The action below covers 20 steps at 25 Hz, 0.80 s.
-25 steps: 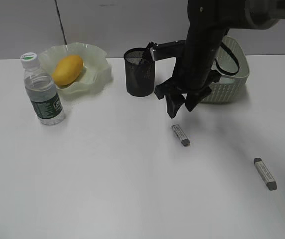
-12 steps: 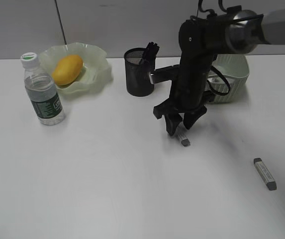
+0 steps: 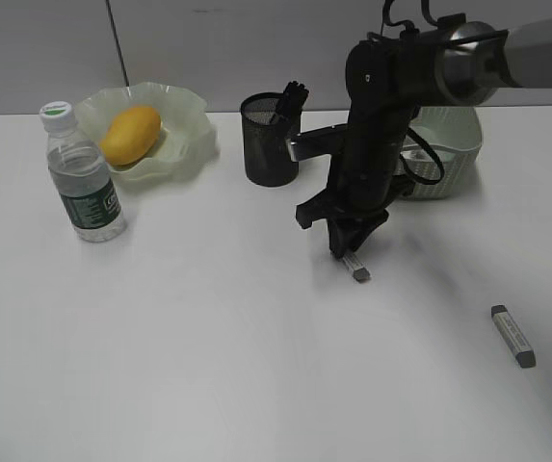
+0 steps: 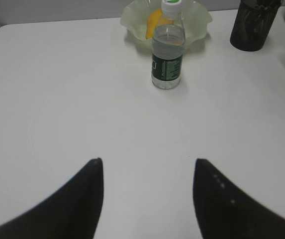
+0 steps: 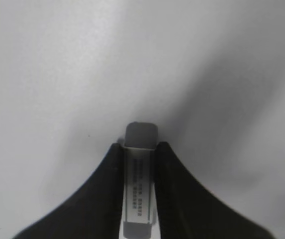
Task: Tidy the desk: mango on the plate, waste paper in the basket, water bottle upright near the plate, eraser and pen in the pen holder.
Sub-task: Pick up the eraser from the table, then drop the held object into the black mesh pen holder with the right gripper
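Note:
My right gripper (image 3: 351, 252) is down at the desk (image 3: 208, 337), shut on a grey-and-white eraser (image 3: 358, 270). In the right wrist view the eraser (image 5: 141, 174) sits lengthwise between both fingers of the right gripper (image 5: 140, 145), its grey end poking out ahead. A second eraser (image 3: 512, 335) lies to the right. The mango (image 3: 129, 134) rests in the plate (image 3: 189, 111), with the water bottle (image 3: 81, 178) upright beside it. Dark pen ends (image 3: 293, 94) stick out of the pen holder (image 3: 269, 144). My left gripper (image 4: 148, 160) hangs open over bare desk. The waste paper is hidden.
The basket (image 3: 454, 154) stands behind the right arm, partly covered by it. In the left wrist view the water bottle (image 4: 167, 55) stands ahead in front of the plate (image 4: 132, 20), and the pen holder (image 4: 251, 30) is at the far right.
The right gripper came down over the nearer eraser and closed on it. The left gripper looks unchanged.

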{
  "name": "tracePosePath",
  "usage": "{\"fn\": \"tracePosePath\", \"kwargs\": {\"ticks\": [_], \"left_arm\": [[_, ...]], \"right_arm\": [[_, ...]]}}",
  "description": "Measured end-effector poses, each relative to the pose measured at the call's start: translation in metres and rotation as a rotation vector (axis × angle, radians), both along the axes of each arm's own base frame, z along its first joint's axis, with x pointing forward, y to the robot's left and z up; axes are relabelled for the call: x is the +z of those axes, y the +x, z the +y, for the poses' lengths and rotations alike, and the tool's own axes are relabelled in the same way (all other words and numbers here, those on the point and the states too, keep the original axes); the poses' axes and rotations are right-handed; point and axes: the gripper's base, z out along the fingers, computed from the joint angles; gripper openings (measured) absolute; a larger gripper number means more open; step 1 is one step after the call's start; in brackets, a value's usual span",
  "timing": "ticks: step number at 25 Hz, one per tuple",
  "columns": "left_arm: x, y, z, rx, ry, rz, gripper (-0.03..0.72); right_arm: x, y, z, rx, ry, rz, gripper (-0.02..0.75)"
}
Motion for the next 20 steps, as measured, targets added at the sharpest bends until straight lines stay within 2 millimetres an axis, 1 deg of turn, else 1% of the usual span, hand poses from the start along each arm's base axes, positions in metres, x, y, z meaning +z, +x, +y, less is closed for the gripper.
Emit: {"fn": "tracePosePath", "kwargs": {"ticks": [6,8,10,12,13,15,16,18,20], "left_arm": [[0.000,0.000,0.000,0.000,0.000,0.000,0.438],[0.000,0.000,0.000,0.000,0.000,0.000,0.437],[0.000,0.000,0.000,0.000,0.000,0.000,0.437],[0.000,0.000,0.000,0.000,0.000,0.000,0.437],[0.000,0.000,0.000,0.000,0.000,0.000,0.436],[0.000,0.000,0.000,0.000,0.000,0.000,0.436],[0.000,0.000,0.000,0.000,0.000,0.000,0.436],[0.000,0.000,0.000,0.000,0.000,0.000,0.431],[0.000,0.000,0.000,0.000,0.000,0.000,0.428]], "right_arm": [[0.001,0.000,0.000,-0.002,0.003,0.000,0.155],[0.009,0.000,0.001,-0.004,0.014,-0.012,0.155],[0.031,0.000,0.002,-0.011,0.051,-0.056,0.155],[0.065,0.001,0.005,-0.029,0.130,-0.155,0.156],[0.081,0.002,0.007,-0.040,0.174,-0.214,0.156],[0.120,0.007,0.009,-0.065,0.284,-0.390,0.156],[0.133,0.010,0.011,-0.078,0.329,-0.467,0.156],[0.156,0.019,0.013,-0.101,0.423,-0.646,0.156],[0.165,0.027,0.015,-0.124,0.486,-0.778,0.156]]}}
